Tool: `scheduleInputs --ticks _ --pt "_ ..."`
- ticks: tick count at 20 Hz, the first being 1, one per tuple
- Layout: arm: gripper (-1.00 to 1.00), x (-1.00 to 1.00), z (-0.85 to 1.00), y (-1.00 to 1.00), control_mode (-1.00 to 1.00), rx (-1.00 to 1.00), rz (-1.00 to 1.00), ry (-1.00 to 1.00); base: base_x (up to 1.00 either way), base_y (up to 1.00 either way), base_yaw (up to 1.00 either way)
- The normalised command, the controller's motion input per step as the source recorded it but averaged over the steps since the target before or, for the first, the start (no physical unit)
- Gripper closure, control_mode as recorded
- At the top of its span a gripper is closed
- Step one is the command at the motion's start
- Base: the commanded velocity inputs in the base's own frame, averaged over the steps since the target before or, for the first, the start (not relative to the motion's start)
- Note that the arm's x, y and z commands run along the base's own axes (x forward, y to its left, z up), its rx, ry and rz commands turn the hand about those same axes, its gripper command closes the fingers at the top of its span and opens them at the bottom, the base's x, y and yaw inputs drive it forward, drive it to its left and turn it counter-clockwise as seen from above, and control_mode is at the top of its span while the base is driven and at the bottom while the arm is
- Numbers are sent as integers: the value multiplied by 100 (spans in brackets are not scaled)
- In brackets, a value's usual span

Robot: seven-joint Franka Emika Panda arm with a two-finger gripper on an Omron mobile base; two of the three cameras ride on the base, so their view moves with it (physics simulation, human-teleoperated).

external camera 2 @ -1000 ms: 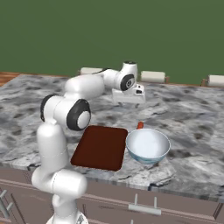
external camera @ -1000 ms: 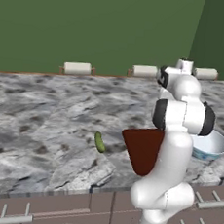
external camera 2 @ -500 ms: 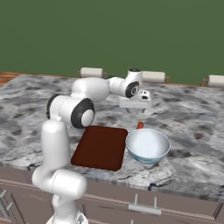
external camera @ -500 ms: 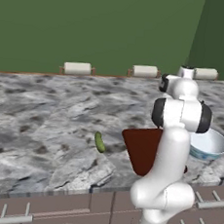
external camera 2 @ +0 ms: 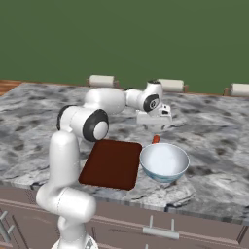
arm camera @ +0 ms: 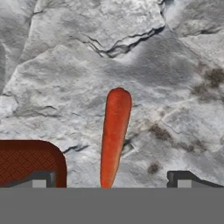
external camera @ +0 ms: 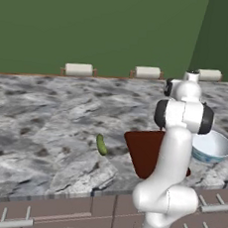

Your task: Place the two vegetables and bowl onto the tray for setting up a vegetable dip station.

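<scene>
Grey marbled counter stretches out under the arm, and the gripper hangs with its jaws spread wide and nothing between them, right above the red vegetable. From the hand view that red piece looks long and tapered, lying flat on the stone between the two dark fingertips, untouched. From the right base view just its end peeks out behind the bowl's far rim. The bowl, pale bluish-grey, sits upright on the counter just beside the tray's right edge, very close or touching, hard to call. The tray, dark reddish-brown, lies flat near the counter's front edge with nothing on it; one rounded corner shows in the hand view. Over in the left base view, the green vegetable lies on the counter, left of the tray and apart from it, well away from the bowl.
</scene>
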Motion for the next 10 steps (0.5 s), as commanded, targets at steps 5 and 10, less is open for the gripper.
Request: scheduleInputs --ticks 5,10 --pt "-100 0 -22 0 -100 0 0 7 0 0 0" --pt "-100 0 -25 -1 -100 0 0 6 0 0 0"
